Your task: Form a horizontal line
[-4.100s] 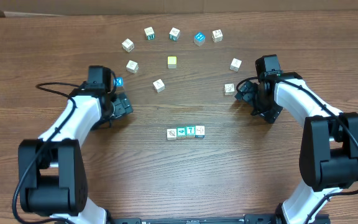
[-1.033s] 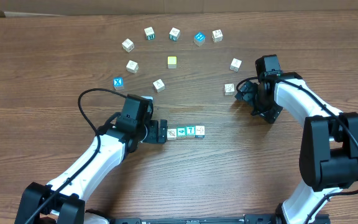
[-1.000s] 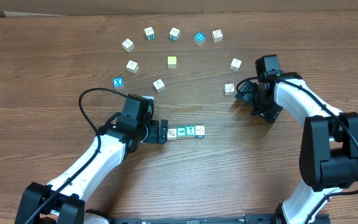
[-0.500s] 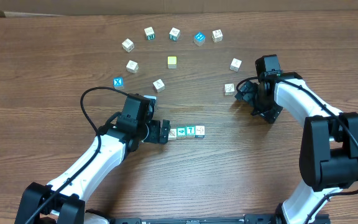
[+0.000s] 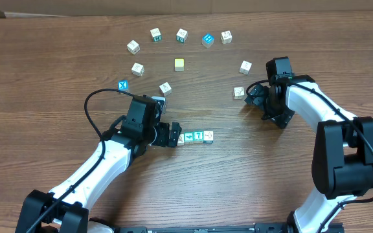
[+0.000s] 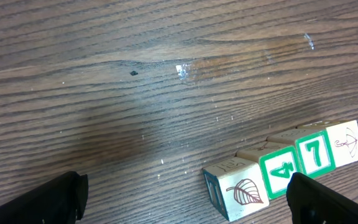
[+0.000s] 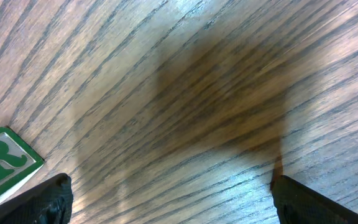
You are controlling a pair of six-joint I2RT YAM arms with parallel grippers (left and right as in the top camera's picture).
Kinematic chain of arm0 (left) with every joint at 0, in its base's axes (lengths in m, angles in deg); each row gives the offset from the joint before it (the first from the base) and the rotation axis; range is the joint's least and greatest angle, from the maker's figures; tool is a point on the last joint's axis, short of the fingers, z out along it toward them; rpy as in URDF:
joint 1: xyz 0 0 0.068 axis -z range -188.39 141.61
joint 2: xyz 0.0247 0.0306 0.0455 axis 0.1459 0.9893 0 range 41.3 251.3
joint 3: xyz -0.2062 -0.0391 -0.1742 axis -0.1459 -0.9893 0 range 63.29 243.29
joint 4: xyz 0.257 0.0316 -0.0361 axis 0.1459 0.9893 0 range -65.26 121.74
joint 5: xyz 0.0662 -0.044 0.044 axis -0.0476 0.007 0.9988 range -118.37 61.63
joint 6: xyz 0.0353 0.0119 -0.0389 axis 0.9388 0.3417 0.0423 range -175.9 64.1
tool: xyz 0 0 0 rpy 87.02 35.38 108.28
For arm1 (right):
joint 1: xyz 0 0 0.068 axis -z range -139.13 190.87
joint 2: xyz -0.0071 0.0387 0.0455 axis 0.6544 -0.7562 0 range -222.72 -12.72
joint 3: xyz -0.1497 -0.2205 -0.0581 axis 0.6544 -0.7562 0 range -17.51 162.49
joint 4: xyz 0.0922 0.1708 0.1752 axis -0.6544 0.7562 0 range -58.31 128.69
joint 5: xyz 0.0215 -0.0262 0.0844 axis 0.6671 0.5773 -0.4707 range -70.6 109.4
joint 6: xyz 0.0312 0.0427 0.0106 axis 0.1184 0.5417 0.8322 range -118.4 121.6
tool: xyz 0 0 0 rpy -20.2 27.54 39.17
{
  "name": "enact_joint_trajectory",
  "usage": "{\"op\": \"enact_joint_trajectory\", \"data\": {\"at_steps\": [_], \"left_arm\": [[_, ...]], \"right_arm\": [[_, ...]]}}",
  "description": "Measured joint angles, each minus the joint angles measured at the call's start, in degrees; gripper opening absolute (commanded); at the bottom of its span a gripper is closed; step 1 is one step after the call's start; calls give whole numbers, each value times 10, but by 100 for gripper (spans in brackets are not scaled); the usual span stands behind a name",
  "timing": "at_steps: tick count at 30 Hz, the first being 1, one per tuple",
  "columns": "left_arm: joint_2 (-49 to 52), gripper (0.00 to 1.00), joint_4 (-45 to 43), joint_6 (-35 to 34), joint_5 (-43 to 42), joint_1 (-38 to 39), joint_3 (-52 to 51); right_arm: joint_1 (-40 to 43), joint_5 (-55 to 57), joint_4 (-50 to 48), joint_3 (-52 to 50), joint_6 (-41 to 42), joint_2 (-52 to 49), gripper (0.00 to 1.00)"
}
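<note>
The horizontal line [image 5: 193,136] is a row of several touching white and teal cubes at mid-table. In the left wrist view it shows a leaf cube [image 6: 238,193], then a green 4, a green 7 and an umbrella cube [image 6: 345,143]. My left gripper [image 5: 173,134] is open at the row's left end. In the left wrist view, the left gripper [image 6: 185,208] has the leaf cube between its fingers, with a wide gap on the left side. My right gripper [image 5: 250,97] is open and empty over bare wood, as its wrist view [image 7: 185,202] shows.
Loose cubes lie in an arc at the back, among them a yellow one [image 5: 179,64], a blue one [image 5: 123,85] and a teal one [image 5: 207,40]. One cube [image 5: 239,92] sits just left of my right gripper; its green R face [image 7: 2,162] shows.
My left arm has swung from the left side near the blue cube to the row, then crept right until its fingers reach the left end cube. The right arm has not moved.
</note>
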Motion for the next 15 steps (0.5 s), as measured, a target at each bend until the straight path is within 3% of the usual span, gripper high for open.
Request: {"op": "enact_joint_trajectory", "data": {"at_steps": [15], "left_arm": [[-67,99,-119,0,-2,0,-107]], "right_arm": [[0,0,0,0,0,0,100]]}}
